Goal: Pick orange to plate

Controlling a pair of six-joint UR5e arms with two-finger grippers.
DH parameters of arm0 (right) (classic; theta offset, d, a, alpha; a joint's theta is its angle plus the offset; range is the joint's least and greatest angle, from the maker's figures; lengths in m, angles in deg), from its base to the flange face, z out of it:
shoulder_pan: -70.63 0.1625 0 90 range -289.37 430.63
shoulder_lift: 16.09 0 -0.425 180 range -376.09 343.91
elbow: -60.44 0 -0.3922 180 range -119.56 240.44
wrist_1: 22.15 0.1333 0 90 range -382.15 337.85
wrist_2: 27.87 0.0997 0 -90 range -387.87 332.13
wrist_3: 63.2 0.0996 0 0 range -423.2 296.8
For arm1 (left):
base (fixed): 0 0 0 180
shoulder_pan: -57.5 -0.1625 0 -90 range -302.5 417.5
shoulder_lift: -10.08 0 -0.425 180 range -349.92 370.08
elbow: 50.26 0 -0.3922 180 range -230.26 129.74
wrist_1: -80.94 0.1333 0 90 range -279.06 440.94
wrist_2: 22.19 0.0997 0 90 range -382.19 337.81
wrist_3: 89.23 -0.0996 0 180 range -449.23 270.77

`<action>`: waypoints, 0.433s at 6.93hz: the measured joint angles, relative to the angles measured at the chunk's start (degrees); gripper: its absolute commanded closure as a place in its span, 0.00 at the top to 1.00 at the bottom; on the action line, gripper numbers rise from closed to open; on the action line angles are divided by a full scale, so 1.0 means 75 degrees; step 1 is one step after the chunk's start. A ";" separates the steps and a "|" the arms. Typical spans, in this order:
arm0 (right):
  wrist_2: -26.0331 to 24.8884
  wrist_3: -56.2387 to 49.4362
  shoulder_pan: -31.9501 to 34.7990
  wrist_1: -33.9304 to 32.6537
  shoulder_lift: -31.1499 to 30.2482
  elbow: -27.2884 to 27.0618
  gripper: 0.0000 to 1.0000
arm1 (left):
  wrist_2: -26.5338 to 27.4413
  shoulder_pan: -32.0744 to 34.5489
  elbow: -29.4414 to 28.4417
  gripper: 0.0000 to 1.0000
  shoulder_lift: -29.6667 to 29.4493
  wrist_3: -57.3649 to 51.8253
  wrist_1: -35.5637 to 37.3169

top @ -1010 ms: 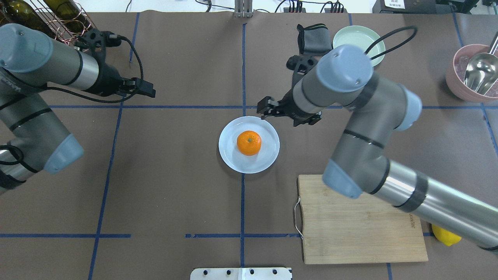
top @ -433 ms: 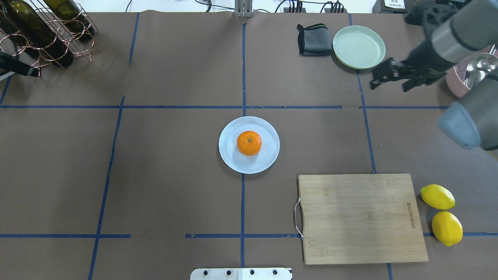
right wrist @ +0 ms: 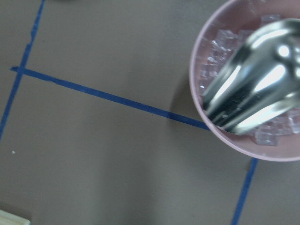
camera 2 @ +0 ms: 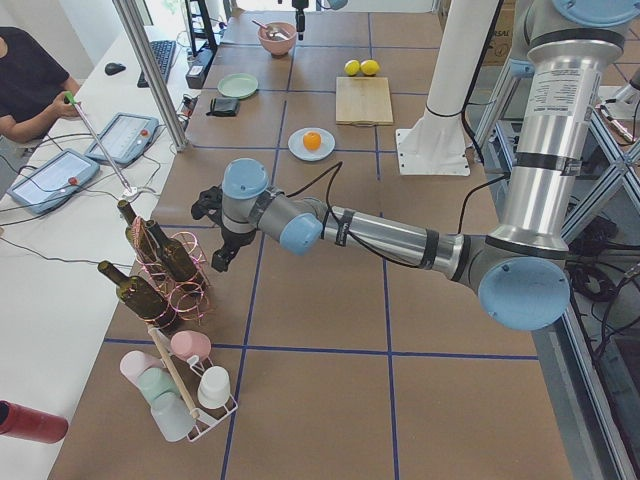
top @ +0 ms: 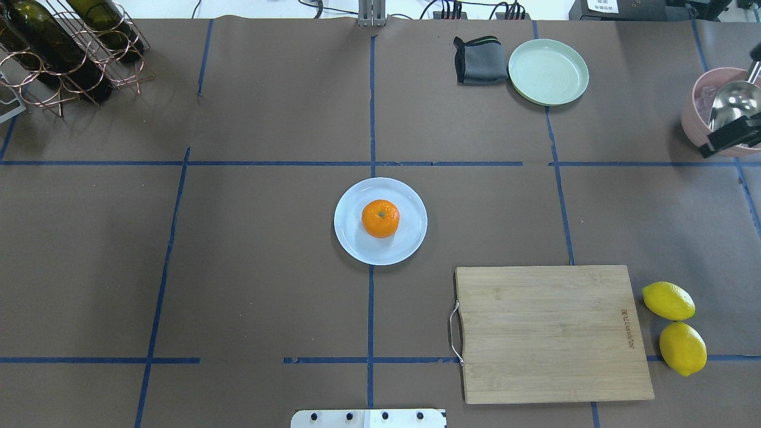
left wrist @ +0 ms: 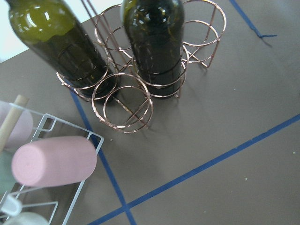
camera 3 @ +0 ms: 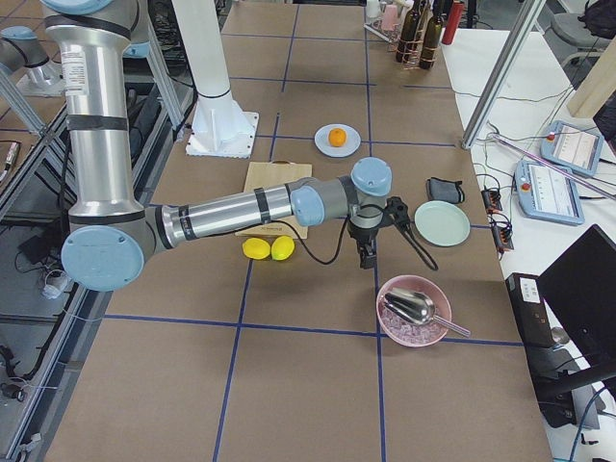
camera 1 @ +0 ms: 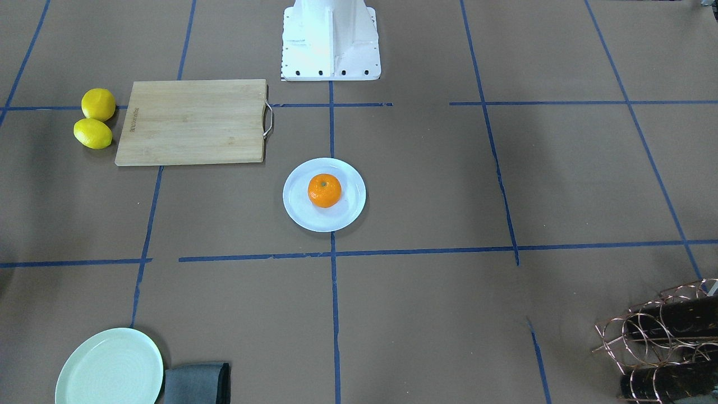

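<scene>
Far left of the desk [top: 267, 238]: a copper wire rack [top: 77, 71] is seen with dark green bottles [top: 41, 35] laid in it. In the side view the left pincer [camera 2: 220, 262] is held above the desk just beside this rack, pointing down. Its fingers are seen apart there, so it is open. From its wrist camera the rack is seen below, with a pink cup [left wrist: 54, 160] lying in a white wire stand next to it.

Centre: the orange [top: 380, 218] is found resting on the white plate [top: 410, 241], stem dimple up, slightly off the plate's middle. It is not touched by either pincer, and both arms are well apart from it.

Right of centre, far edge: a folded grey cloth [top: 475, 62] is noted just beside a pale green plate [top: 548, 71]. Nearer the robot a wooden cutting board [top: 553, 333] is laid flat, with two lemons [top: 668, 301] just beside its right edge.

Far right: a pink bowl [top: 692, 128] of ice cubes is seen with a metal scoop [top: 734, 104] resting in it. The right pincer [camera 3: 367, 258] is held above the desk at the bowl's rim. Only a dark sliver of it is caught at the overhead view's edge, but it is open.
</scene>
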 measured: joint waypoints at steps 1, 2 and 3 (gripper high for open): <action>0.0029 -0.0825 0.0433 -0.0551 0.0055 0.0154 1.00 | -0.0019 0.0125 0.0148 1.00 -0.0005 -0.0083 0.0640; -0.0063 -0.1356 0.0688 -0.1022 0.0203 0.0282 1.00 | -0.0019 0.0168 0.0211 1.00 0.0024 -0.0107 0.0969; -0.0147 -0.1654 0.0813 -0.1302 0.0324 0.0371 1.00 | -0.0021 0.0170 0.0244 1.00 0.0204 -0.0120 0.1063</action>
